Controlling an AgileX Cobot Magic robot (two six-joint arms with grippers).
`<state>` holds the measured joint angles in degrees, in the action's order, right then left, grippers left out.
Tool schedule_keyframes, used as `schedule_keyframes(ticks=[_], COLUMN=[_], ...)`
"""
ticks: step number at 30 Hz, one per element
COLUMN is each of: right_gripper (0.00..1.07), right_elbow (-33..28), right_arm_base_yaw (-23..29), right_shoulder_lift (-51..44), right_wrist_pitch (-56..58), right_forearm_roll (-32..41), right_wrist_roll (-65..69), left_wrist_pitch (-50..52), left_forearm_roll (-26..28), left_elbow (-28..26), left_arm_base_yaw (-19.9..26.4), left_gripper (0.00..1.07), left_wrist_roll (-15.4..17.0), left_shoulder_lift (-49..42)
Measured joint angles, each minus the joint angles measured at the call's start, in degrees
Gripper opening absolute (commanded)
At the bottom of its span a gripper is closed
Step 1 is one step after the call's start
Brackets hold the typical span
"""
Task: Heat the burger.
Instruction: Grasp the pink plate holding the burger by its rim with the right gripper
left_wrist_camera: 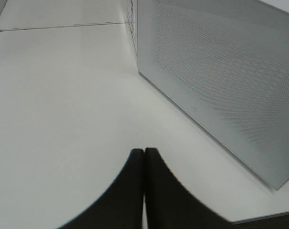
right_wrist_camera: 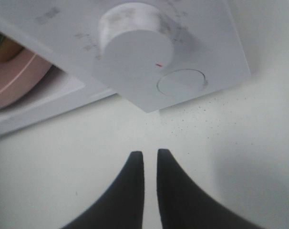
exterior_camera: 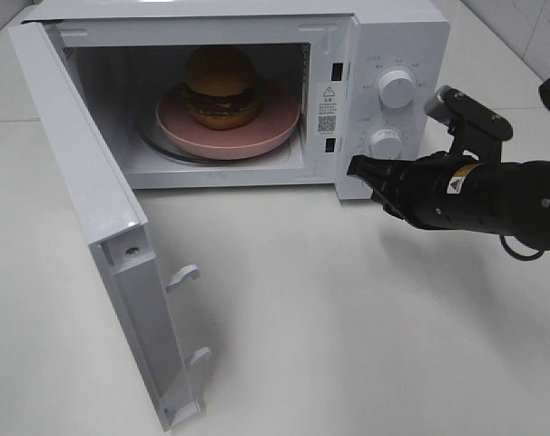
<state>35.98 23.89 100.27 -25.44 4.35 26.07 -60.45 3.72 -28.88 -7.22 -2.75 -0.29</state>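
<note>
The burger, with a golden-brown bun and layered filling, sits on a pink plate inside the white microwave. The microwave's door stands wide open to the left. My right gripper is slightly open and empty, low in front of the control panel, just below the lower knob. In the right wrist view the gripper points at that knob, with the plate's edge to one side. My left gripper is shut and empty beside the door's outer face. It is out of the exterior view.
An upper knob sits above the lower one. A round button lies beside the lower knob. The open door's latch hooks stick out over the white table. A tiled wall stands at the back right.
</note>
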Motion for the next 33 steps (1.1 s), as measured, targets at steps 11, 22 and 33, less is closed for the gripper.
schedule_keyframes(ticks=[11,22,33], right_gripper=[0.13,0.15,0.22], right_elbow=[-0.06,11.57,20.40], right_arm_base_yaw=[0.00,0.00,0.06], right_shoulder_lift=[-4.87,-5.90,-5.90], right_wrist_pitch=[16.84,56.09,73.28], right_forearm_roll=[-3.21,-3.50,0.69], right_wrist_roll=[-24.12,-26.87,-31.40], left_wrist_pitch=[0.00,0.00,0.00], left_forearm_roll=[0.00,0.00,0.00], left_elbow=[0.00,0.00,0.00], left_arm_base_yaw=[0.00,0.00,0.00], left_gripper=[0.00,0.00,0.00], left_wrist_roll=[0.00,0.00,0.00], left_shoulder_lift=[0.00,0.00,0.00])
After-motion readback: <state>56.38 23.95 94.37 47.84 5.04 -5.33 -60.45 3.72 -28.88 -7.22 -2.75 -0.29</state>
